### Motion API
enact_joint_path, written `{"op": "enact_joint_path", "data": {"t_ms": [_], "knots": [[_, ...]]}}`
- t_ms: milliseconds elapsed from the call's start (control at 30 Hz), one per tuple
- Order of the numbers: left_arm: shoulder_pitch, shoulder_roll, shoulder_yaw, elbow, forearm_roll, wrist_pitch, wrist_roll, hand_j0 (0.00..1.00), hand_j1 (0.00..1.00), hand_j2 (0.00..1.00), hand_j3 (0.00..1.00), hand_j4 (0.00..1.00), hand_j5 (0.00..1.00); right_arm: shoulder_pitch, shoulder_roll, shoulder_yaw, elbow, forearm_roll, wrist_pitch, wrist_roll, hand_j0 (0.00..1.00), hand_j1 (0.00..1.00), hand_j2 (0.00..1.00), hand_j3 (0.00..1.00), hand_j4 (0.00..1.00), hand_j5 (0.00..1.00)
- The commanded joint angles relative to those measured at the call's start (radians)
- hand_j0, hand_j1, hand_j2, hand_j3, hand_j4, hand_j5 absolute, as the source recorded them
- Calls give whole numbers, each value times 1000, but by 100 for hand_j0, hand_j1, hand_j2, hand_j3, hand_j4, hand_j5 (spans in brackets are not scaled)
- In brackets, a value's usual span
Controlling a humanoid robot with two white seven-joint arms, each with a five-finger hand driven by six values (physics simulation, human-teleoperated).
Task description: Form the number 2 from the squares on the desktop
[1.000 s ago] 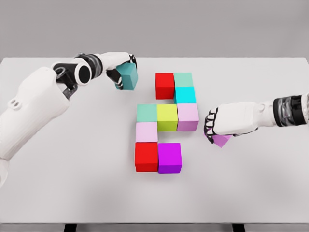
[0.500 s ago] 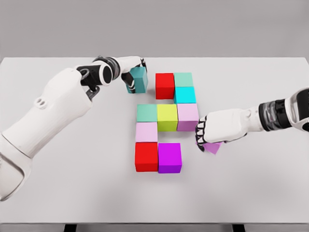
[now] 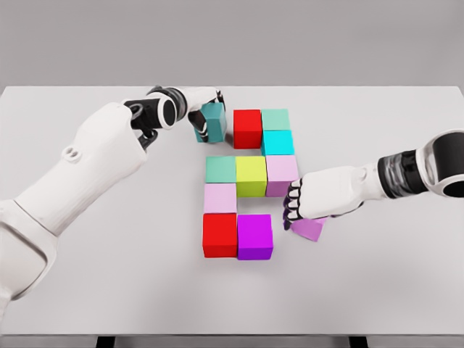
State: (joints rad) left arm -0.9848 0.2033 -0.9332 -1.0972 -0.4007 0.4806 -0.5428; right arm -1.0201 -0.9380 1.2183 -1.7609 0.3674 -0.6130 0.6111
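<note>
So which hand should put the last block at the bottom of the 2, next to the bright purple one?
The right hand, probably. It grips a light purple cube just right of the magenta cube, beside the gap. The left hand is at the top, holding a teal cube by the red cube.

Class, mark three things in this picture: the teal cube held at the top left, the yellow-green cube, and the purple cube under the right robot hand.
teal cube [image 3: 213, 122], head view, its right front face.
yellow-green cube [image 3: 251, 171], head view, its top face.
purple cube [image 3: 309, 230], head view, the part showing below the fingers.

teal cube [image 3: 212, 120], lilac cube [image 3: 308, 229], white table [image 3: 109, 275]
</note>
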Motion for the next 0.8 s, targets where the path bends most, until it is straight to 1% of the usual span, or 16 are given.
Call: {"op": "enact_joint_path", "data": {"t_ms": [0,67,133,200,233,267,300,367,400,433,500,533,600,667,733,767], "knots": [[0,-10,1,8,-3,-4,1,41,41,41,41,41,41,0,-5,-10,0,-27,2,0,100,100,100,100,100,100],[0,-13,1,14,-3,-4,1,41,41,41,41,41,41,-2,-7,-16,1,-33,2,0,100,100,100,100,100,100],[0,-16,1,16,-3,-4,3,41,41,41,41,41,41,-2,-38,-56,1,-36,2,0,100,100,100,100,100,100],[-2,-21,1,16,-1,-4,3,41,41,41,41,41,41,0,-44,-94,3,-38,2,0,100,100,100,100,100,100],[-2,-22,1,22,-1,-4,3,42,42,42,42,42,42,3,-65,-124,3,-50,2,0,100,100,100,100,100,100],[-2,-28,1,33,-3,-5,3,42,42,42,42,42,42,14,-87,-178,6,-77,2,0,100,100,100,100,100,100],[-2,-31,1,39,-3,-5,3,43,43,43,43,43,43,38,-110,-232,9,-82,2,0,100,100,100,100,100,100],[-3,-33,1,42,-3,-5,4,43,43,43,43,43,43,81,-134,-289,23,-82,2,0,100,100,100,100,100,100],[-2,-36,1,42,-3,-5,4,43,43,43,43,43,43,109,-159,-315,49,-82,2,0,100,100,100,100,100,100],[-2,-38,1,42,-3,-5,4,44,44,44,44,44,44,129,-176,-327,81,-82,2,0,100,100,100,100,100,100],[-2,-41,1,40,-3,-5,4,46,46,46,46,46,46,170,-168,-327,107,-81,2,0,100,100,100,100,100,100],[-2,-41,1,42,-3,-5,4,46,46,46,46,46,46,183,-166,-327,126,-79,2,0,100,100,100,100,100,100],[-2,-41,1,42,-3,-5,4,47,47,47,47,47,47,184,-154,-322,185,-70,2,0,100,100,100,100,100,100],[-2,-41,1,42,-3,-5,4,53,53,53,53,53,53,187,-153,-316,189,-62,2,0,100,100,100,100,100,100],[-2,-41,1,42,-3,-8,4,60,60,60,60,60,60,193,-120,-313,189,-19,2,0,100,100,100,100,100,100],[-2,-41,1,42,-3,-8,4,63,63,63,63,63,63,193,-113,-296,189,-8,2,0,100,100,100,100,100,100]]}}
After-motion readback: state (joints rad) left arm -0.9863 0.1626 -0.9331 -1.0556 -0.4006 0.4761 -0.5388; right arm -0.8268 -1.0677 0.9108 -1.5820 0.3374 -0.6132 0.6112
